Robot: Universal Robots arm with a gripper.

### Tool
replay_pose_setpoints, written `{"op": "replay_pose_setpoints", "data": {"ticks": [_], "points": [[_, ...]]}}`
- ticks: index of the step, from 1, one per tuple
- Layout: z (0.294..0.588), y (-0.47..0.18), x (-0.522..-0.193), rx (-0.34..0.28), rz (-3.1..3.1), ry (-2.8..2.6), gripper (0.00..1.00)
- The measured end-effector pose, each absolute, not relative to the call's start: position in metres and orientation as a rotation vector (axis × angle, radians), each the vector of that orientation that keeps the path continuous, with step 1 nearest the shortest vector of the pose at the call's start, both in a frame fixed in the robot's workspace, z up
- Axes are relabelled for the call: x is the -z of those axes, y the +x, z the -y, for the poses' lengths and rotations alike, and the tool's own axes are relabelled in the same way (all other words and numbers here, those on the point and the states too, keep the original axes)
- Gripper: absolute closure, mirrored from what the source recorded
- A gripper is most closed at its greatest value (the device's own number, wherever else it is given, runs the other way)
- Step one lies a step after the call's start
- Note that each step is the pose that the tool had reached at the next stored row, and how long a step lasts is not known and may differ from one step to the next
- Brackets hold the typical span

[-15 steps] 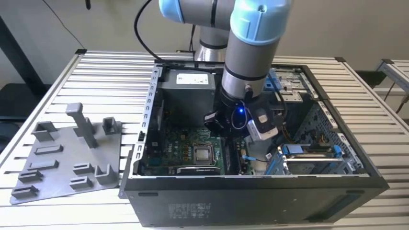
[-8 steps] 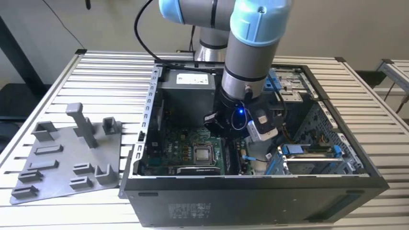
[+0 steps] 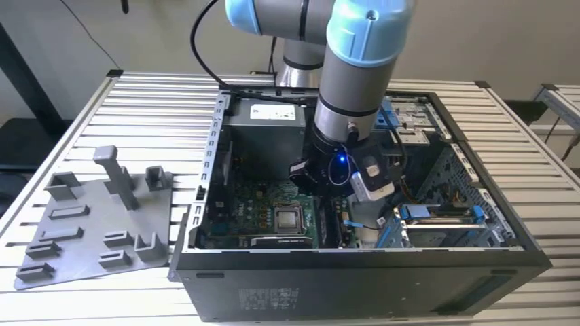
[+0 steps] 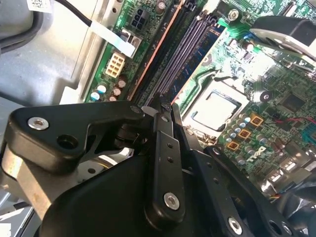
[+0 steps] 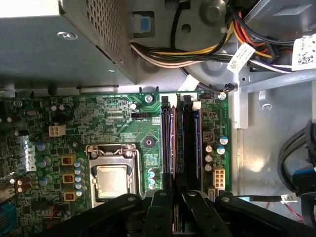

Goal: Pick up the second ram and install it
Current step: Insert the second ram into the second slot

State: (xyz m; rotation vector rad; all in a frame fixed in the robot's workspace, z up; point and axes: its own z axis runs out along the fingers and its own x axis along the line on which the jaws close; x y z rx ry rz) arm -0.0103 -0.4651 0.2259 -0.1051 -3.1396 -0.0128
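While I am hovering my gripper [image 5: 173,210] over the motherboard's [image 5: 118,128] memory slots [image 5: 190,143], my fingers are pinching the second ram [image 4: 195,54] edge-on above them, so I am seating it, which calls for aligned downward pressure.

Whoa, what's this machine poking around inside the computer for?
A robot arm has reached down into an open computer case lying on a slatted table. Its gripper, fingers drawn together, sits right over the long memory slots on the green motherboard. A dark blue memory stick stands in the slot in line with the gripper; whether it is fully seated is unclear. A grey parts tray lies beside the case.
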Motion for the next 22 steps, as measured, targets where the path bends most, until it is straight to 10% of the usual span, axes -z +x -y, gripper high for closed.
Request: {"op": "replay_pose_setpoints", "data": {"ticks": [22], "points": [[0.4653,-0.0099,-0.2217,0.013,3.140,-0.105,0.86]]}}
